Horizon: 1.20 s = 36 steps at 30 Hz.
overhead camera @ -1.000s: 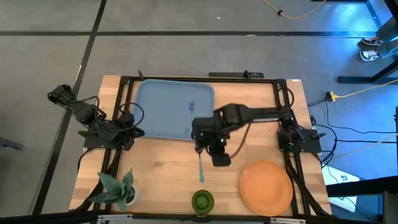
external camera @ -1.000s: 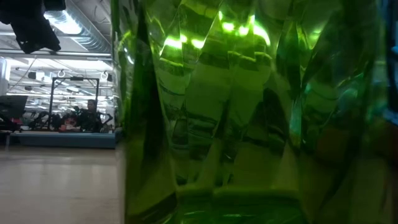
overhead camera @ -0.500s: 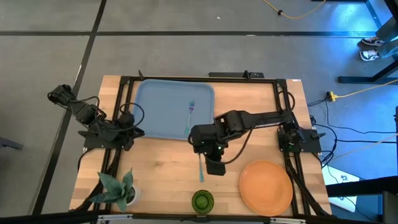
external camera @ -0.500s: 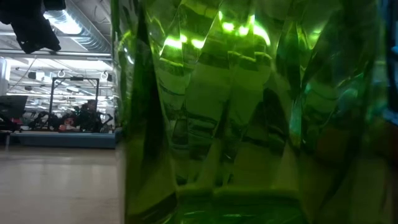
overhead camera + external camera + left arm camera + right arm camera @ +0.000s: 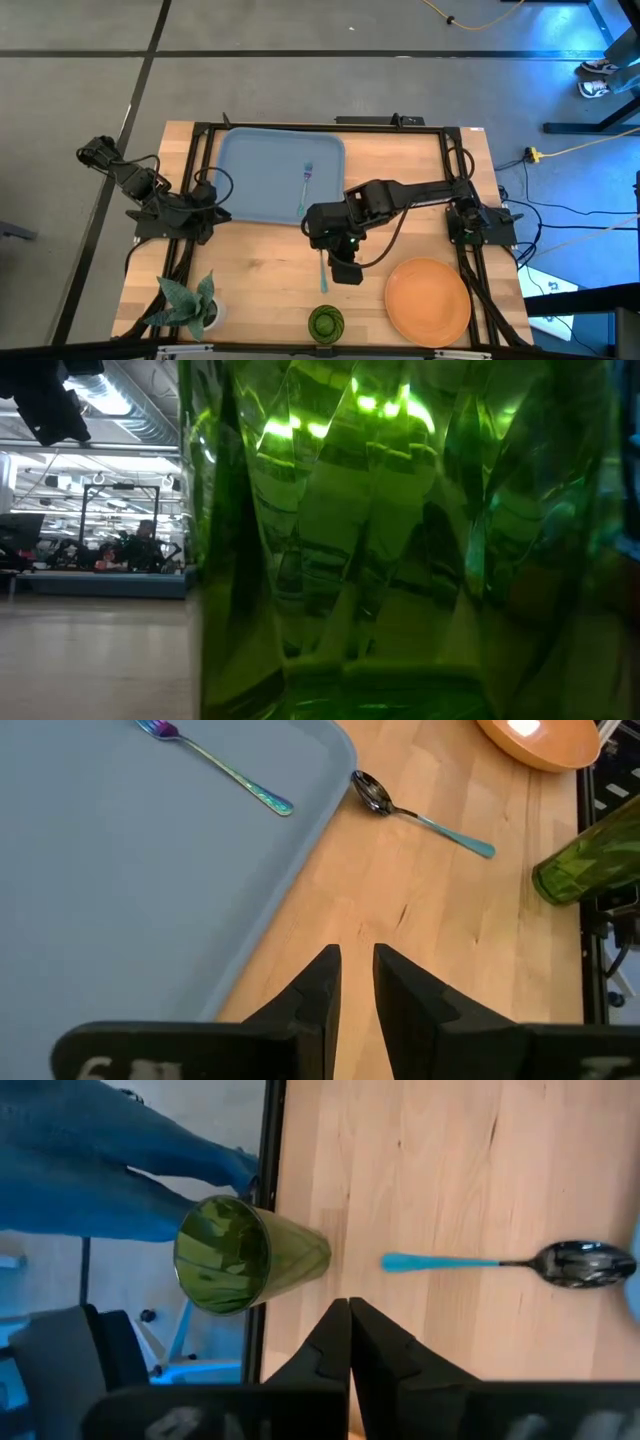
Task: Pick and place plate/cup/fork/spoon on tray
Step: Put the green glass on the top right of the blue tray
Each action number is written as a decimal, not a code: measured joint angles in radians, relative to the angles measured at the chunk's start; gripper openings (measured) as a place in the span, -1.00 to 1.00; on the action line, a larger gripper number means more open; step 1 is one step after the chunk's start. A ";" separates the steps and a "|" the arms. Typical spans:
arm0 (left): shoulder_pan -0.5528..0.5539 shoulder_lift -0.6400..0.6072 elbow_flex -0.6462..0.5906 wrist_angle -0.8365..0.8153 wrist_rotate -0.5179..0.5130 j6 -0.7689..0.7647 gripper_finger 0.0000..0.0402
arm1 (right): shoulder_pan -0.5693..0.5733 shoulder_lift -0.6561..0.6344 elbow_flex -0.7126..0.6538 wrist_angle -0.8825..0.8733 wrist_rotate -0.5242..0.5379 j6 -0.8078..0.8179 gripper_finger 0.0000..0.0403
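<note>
Both arms are black and made of chunky jointed parts. Thin black cables loop along them. Each tool [image 5: 355, 982] [image 5: 349, 1342] has two flat dark fingers with slanted tips.

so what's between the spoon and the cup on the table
Nothing: bare wood separates the spoon from the cup in the right wrist view, with the shut right gripper above that stretch.
</note>
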 joint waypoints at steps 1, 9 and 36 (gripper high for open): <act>0.000 0.000 0.000 0.000 0.000 0.000 -0.72 | 0.000 0.000 0.000 0.000 0.000 -0.004 -0.97; 0.000 0.000 0.000 0.000 0.003 0.000 -0.72 | 0.000 0.000 0.000 0.002 0.025 0.023 -0.88; 0.000 0.000 0.000 0.000 0.054 0.000 -0.72 | 0.004 0.000 -0.001 0.035 0.090 0.038 -0.89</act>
